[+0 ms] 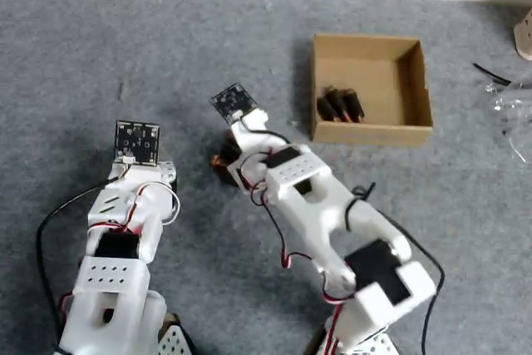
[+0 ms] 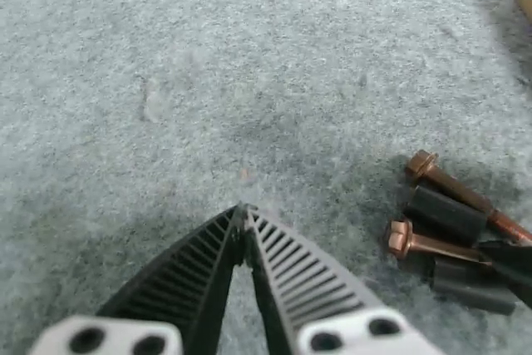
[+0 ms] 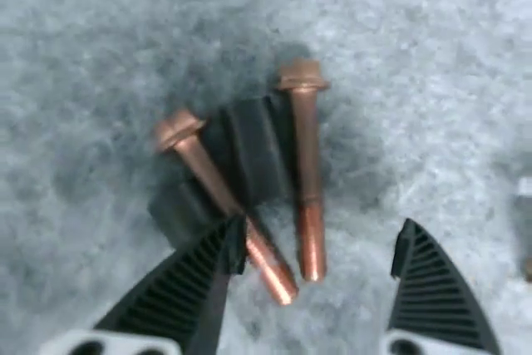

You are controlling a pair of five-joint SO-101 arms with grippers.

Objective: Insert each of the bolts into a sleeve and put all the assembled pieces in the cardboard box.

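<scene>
Two copper bolts (image 3: pixel 306 172) (image 3: pixel 224 205) lie on the grey carpet beside two black sleeves (image 3: pixel 253 151) (image 3: pixel 183 209). My right gripper (image 3: pixel 320 247) stands open just over them, one finger (image 3: pixel 220 259) at the tip of the slanted bolt, the other finger (image 3: pixel 416 263) on bare carpet. My left gripper (image 2: pixel 243 208) is shut and holds nothing, a short way off from the same bolts (image 2: pixel 457 193) (image 2: pixel 424 243) and sleeves (image 2: pixel 445 214) (image 2: pixel 474 284). The cardboard box (image 1: pixel 370 135) holds several assembled pieces (image 1: pixel 339 106).
The left arm (image 1: pixel 125 214) and right arm (image 1: pixel 307 189) stand side by side on the carpet. Thin wires and clear bits (image 1: pixel 507 97) lie at the far right. Open carpet stretches ahead of the left gripper.
</scene>
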